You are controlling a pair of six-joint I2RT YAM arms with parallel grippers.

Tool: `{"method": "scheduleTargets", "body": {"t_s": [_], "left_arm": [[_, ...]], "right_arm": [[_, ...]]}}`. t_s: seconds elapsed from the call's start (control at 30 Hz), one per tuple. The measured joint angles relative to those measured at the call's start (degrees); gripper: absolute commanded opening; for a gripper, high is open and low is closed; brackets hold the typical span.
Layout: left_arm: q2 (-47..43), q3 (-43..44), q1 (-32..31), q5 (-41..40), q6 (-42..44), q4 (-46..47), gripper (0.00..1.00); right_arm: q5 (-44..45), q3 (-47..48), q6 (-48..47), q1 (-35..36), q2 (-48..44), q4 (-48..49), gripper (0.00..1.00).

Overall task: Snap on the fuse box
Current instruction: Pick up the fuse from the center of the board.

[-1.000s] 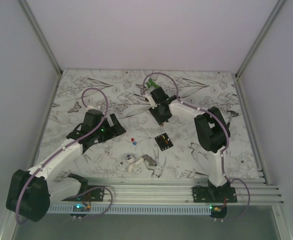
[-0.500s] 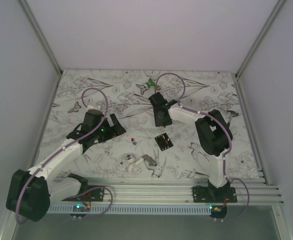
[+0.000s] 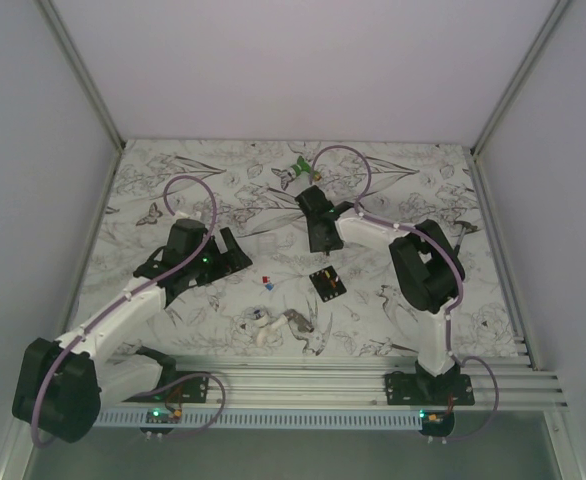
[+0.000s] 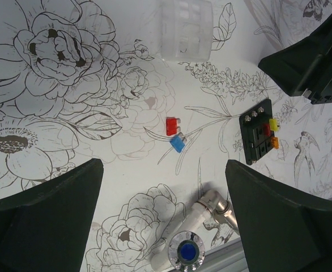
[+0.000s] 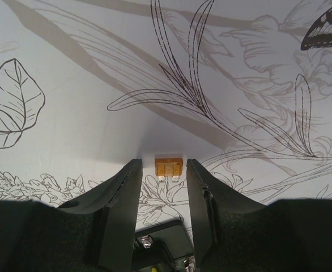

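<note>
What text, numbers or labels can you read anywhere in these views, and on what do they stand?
No text can be read in any view.
fuse box: no label that I can make out.
red fuse, blue fuse, amber fuse: any rating marks are too small or blurred to read.
table cover: printed flowers and butterflies only, no words.

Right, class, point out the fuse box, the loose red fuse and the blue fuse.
fuse box (image 4: 254,141): left wrist view, black top face.
loose red fuse (image 4: 170,126): left wrist view, body centre.
blue fuse (image 4: 178,144): left wrist view, body centre.
</note>
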Motion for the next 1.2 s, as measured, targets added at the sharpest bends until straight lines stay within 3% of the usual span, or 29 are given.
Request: {"method": "scheduleTargets", "body": {"t_s": [1.2], "left_arm": [[1.05, 0.31, -1.25, 1.49, -0.02, 0.02, 0.91]], "right_arm": [[-1.81, -5.09, -0.98, -1.09, -3.43, 3.21, 0.23]]}}
